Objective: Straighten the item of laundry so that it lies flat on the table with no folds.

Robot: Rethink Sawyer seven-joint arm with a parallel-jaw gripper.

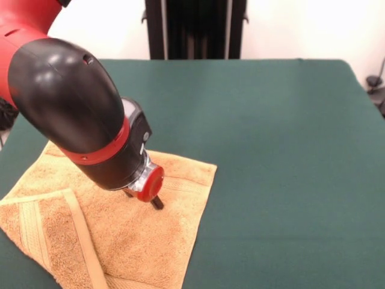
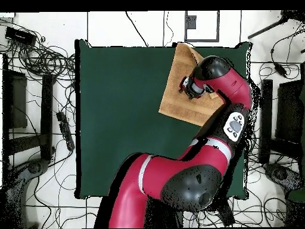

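Observation:
The golden-orange towel (image 1: 150, 241) lies on the green table (image 1: 271, 150) at the front view's lower left. Its near-left corner (image 1: 42, 223) is folded over onto the towel, with a woven band showing along the flap. My gripper (image 1: 143, 199) points down at the towel's middle, its two dark fingertips (image 1: 157, 203) apart and at or just above the cloth, holding nothing. The arm hides part of the towel's far-left side. In the overhead view the towel (image 2: 176, 95) lies at the table's top right with the gripper (image 2: 186, 87) over it.
The towel reaches close to the table's edge (image 1: 12, 247) at the front view's lower left. The pedestal's black post (image 1: 195, 29) stands behind the table's far edge. Cables and stands (image 2: 41, 59) surround the table (image 2: 119, 119) on the floor.

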